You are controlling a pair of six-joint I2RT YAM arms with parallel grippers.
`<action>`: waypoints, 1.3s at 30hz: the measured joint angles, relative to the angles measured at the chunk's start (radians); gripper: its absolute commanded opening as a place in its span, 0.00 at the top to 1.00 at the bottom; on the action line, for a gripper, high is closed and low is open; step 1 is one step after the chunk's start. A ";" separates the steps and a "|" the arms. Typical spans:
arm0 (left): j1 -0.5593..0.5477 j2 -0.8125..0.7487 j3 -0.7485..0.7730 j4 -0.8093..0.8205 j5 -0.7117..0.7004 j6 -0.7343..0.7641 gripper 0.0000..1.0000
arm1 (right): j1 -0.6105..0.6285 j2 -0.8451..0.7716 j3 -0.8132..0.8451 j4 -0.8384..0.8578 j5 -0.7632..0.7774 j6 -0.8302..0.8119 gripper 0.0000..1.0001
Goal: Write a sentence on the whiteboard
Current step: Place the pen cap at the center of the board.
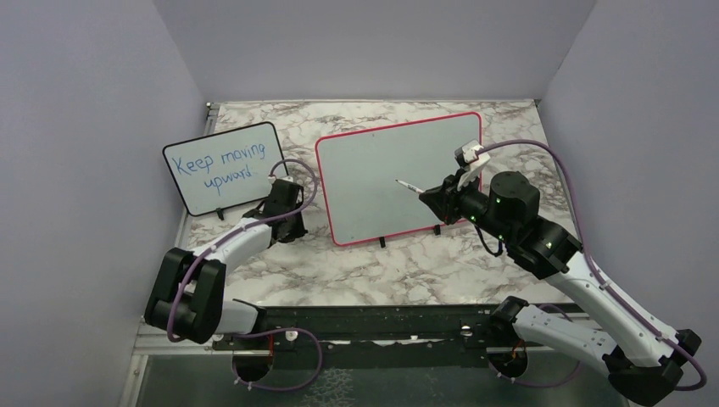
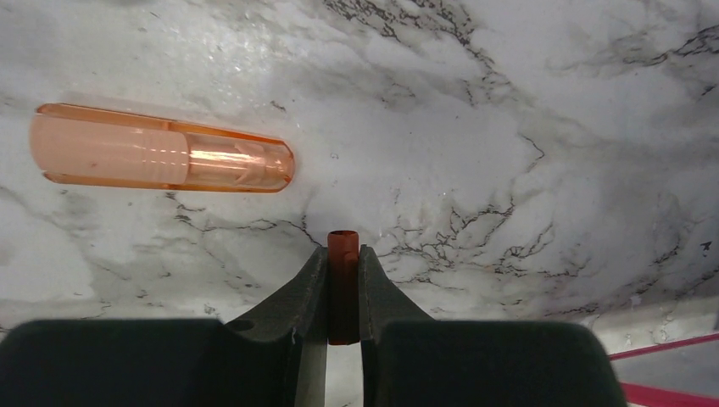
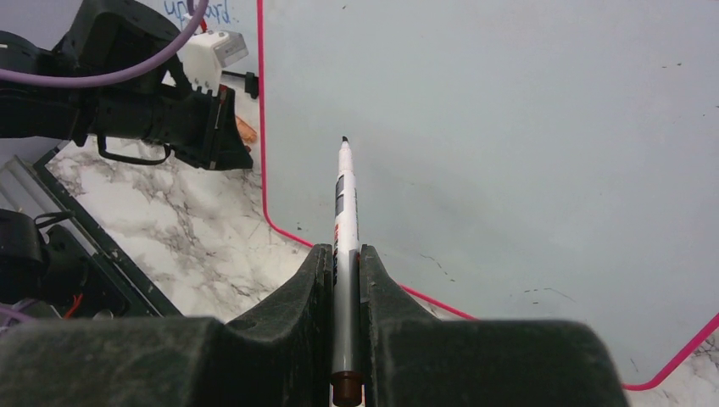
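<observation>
The whiteboard (image 1: 373, 161) with its thin red-pink frame stands propped at mid-table. Its surface (image 3: 509, 153) is bare apart from faint specks, and no sentence shows on it. My right gripper (image 1: 431, 195) (image 3: 343, 250) is shut on a white marker (image 3: 343, 212). The marker's dark tip (image 1: 398, 181) points at the middle of the board, and I cannot tell whether it touches. My left gripper (image 1: 287, 227) (image 2: 343, 250) hangs low over the marble just left of the board, shut on a small red-brown cap (image 2: 342, 288).
A smaller black-framed board (image 1: 225, 165) with blue writing stands at the back left. An orange translucent tube (image 2: 161, 158) lies on the marble beside my left gripper. Grey walls close in on the left, the right and the back. A black rail (image 1: 365, 326) runs along the near edge.
</observation>
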 measured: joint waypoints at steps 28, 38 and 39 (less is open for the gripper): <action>0.001 -0.132 0.085 -0.094 -0.009 0.063 0.26 | 0.000 0.018 -0.007 -0.012 0.018 -0.017 0.99; 0.001 -0.286 0.257 -0.142 -0.048 0.202 0.01 | 0.000 0.051 0.023 -0.018 0.014 -0.016 0.99; 0.002 -0.287 0.280 -0.153 -0.049 0.217 0.01 | 0.000 0.055 0.027 -0.018 0.014 -0.016 0.99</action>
